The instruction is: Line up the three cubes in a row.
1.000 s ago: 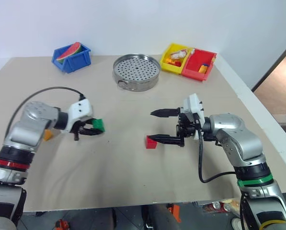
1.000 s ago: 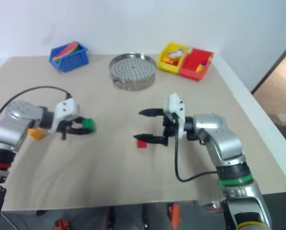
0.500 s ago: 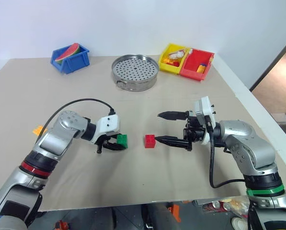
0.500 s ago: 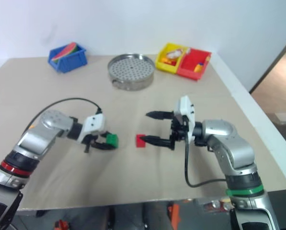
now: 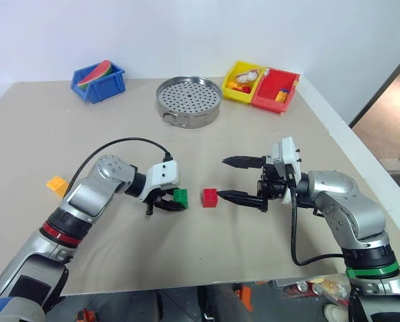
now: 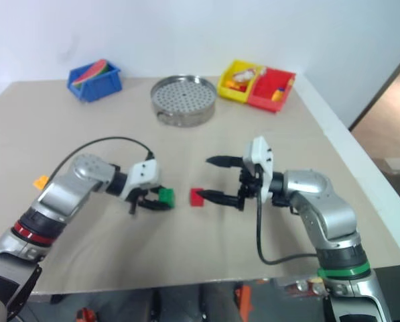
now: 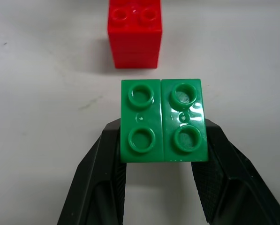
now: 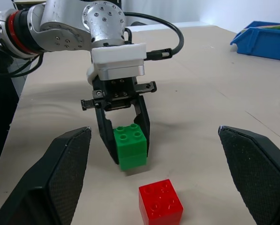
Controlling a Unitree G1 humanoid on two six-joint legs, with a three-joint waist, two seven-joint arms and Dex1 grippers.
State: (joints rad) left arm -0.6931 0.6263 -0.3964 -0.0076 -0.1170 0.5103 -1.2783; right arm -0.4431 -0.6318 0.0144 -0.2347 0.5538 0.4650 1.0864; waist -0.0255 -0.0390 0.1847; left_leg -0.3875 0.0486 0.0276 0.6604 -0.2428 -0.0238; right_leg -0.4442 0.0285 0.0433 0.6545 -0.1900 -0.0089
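Well to the left of the red cube (image 5: 210, 197), the orange-yellow cube (image 5: 56, 185) is lying alone on the tabletop (image 5: 186, 144). The left gripper (image 5: 173, 202) is clenching the green cube (image 5: 180, 197) just left of the red cube, a narrow gap separating them. Right of the red cube, the right gripper (image 5: 230, 178) is hanging spread wide and empty, so the orange-yellow cube probably falls to the left arm, being nearer.
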